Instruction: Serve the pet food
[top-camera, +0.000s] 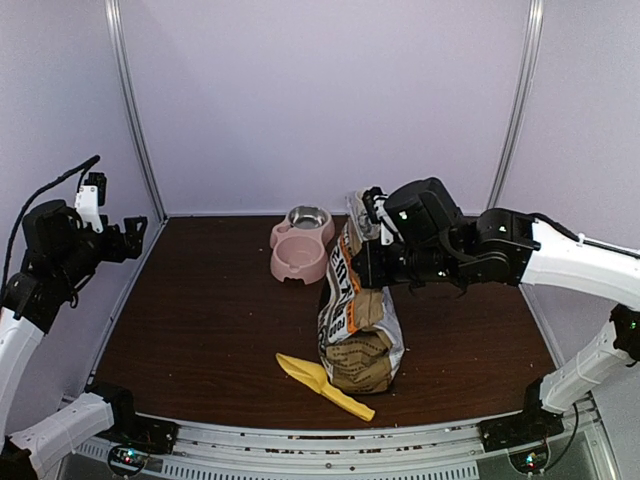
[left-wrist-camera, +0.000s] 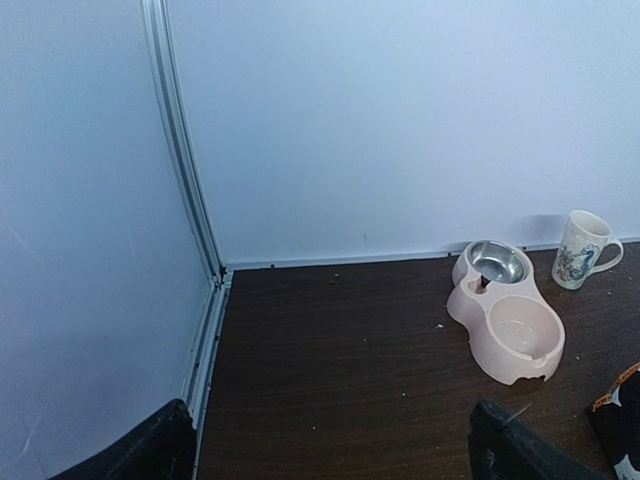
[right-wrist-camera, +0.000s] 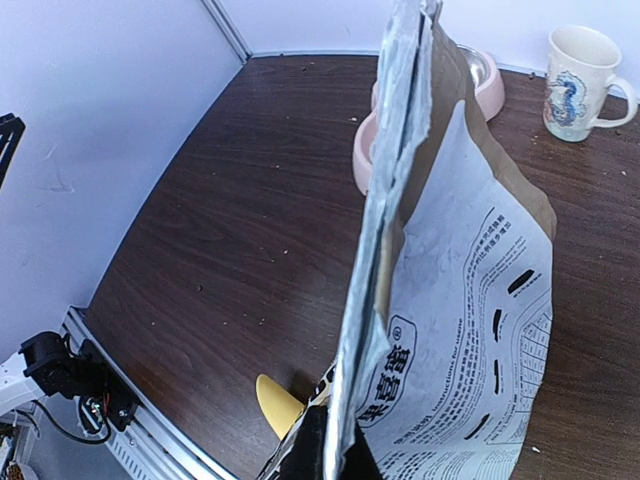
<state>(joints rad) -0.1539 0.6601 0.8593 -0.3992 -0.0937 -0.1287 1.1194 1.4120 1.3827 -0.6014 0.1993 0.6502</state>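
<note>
The right gripper (top-camera: 368, 225) is pinching tightly the top edge of the tan-and-white printed paper bag (top-camera: 358, 330), which is standing a little tilted on the dark brown bench (top-camera: 200, 320). The left gripper (top-camera: 128, 238) is hanging wide open at the far left, holding nothing. The pet food is not showing in any view and is probably lying inside this bag. The grip is taking only a thin flattened edge, so the bag may be slipping out or falling over, perhaps onto the yellow plastic scoop (top-camera: 325, 385) lying against its foot. If the mouth is opening while tilted, kibble may be spilling on the bench and missing the pink plastic double bowl (top-camera: 300, 258) just behind.
</note>
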